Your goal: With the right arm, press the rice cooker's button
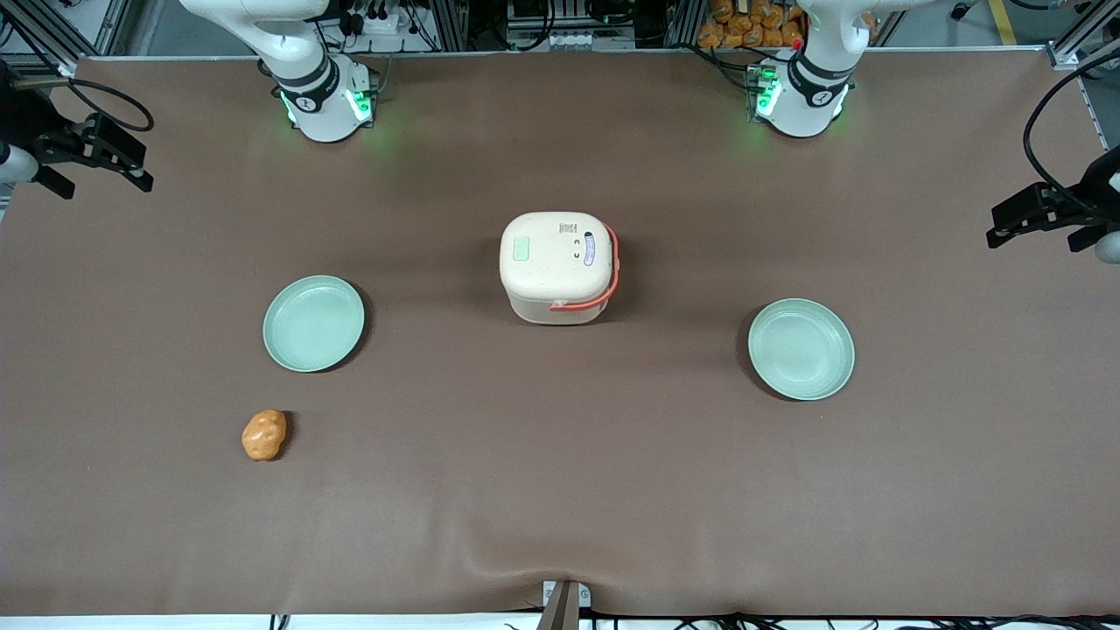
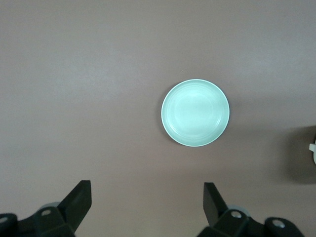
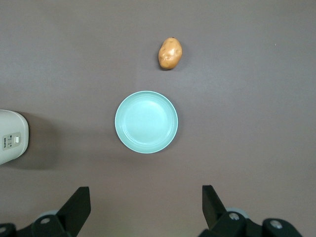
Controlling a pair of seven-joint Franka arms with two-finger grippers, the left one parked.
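Note:
The cream rice cooker (image 1: 560,267) stands mid-table with its coral-red handle (image 1: 604,289) lowered over one side. On its lid are a pale green patch (image 1: 522,250) and a small control panel (image 1: 586,248). The right arm's black gripper (image 1: 98,166) hangs high over the working arm's end of the table, well away from the cooker. In the right wrist view the gripper (image 3: 145,190) is open with nothing between its fingers, and only one edge of the rice cooker (image 3: 12,143) shows, with a small panel on top.
A mint-green plate (image 1: 313,323) (image 3: 146,122) lies below the gripper, between it and the cooker. A potato (image 1: 263,434) (image 3: 170,53) lies nearer the front camera than this plate. A second green plate (image 1: 801,348) (image 2: 195,113) sits toward the parked arm's end.

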